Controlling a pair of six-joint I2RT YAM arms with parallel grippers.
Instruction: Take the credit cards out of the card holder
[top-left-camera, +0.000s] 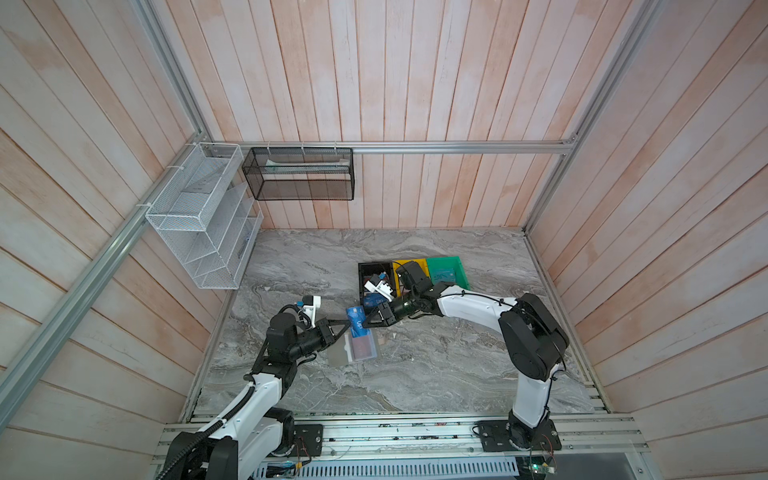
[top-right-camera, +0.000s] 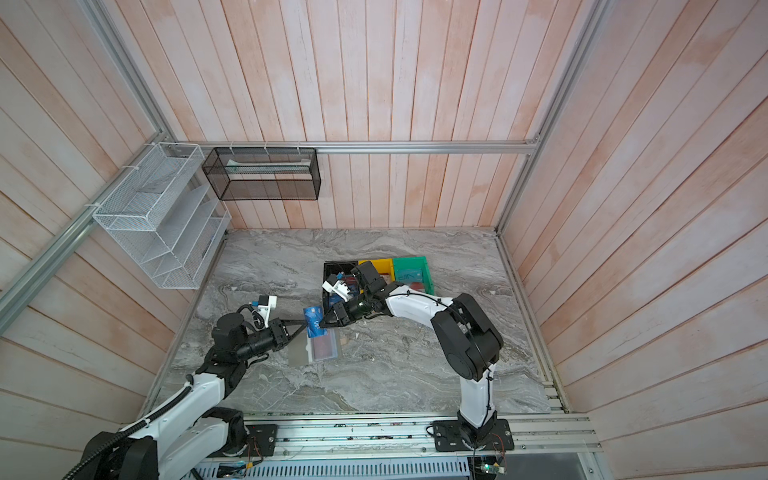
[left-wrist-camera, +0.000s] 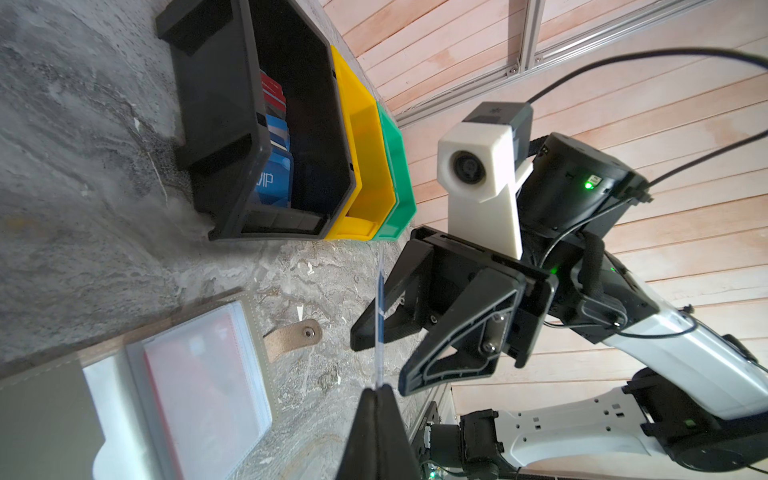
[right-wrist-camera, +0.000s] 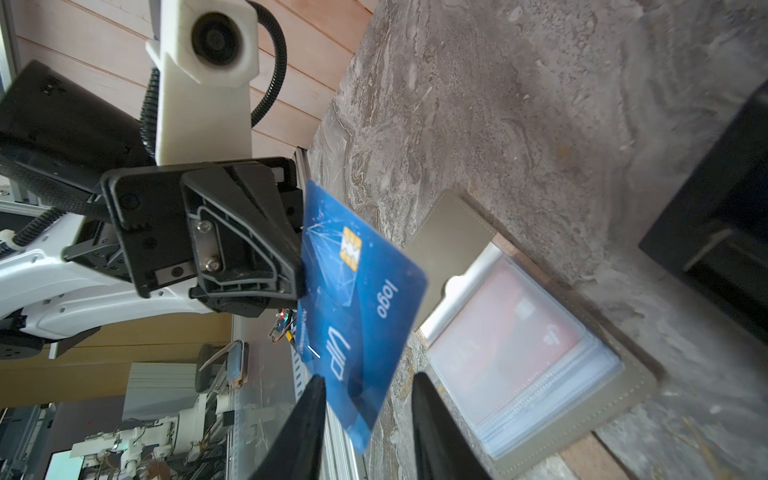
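Grey marble table (top-left-camera: 415, 374) carries a black bin (left-wrist-camera: 216, 104), a yellow bin (left-wrist-camera: 365, 166) and a green bin (left-wrist-camera: 397, 174) in a row. Near them we see the card holder (right-wrist-camera: 540, 353) lying open on the table. Above it the left gripper (left-wrist-camera: 377, 390) pinches one edge of the blue card (right-wrist-camera: 361, 291), while the right gripper (right-wrist-camera: 365, 378) has its fingers spread either side of the other end. A red card (right-wrist-camera: 511, 328) sits in the holder's sleeve.

It was a robotics lab test cell. A left arm (top-left-camera: 262, 399) and a right arm (top-left-camera: 530, 399) were bolted to a slotted aluminium rail (top-left-camera: 395, 434) edging a marble-patterned tabletop (top-left-camera: 415, 374). Plank panels (top-left-camera: 415, 83) on an aluminium frame (top-left-camera: 415, 147) fenced it, and other equipment (right-wrist-camera: 124, 449) stood beyond.
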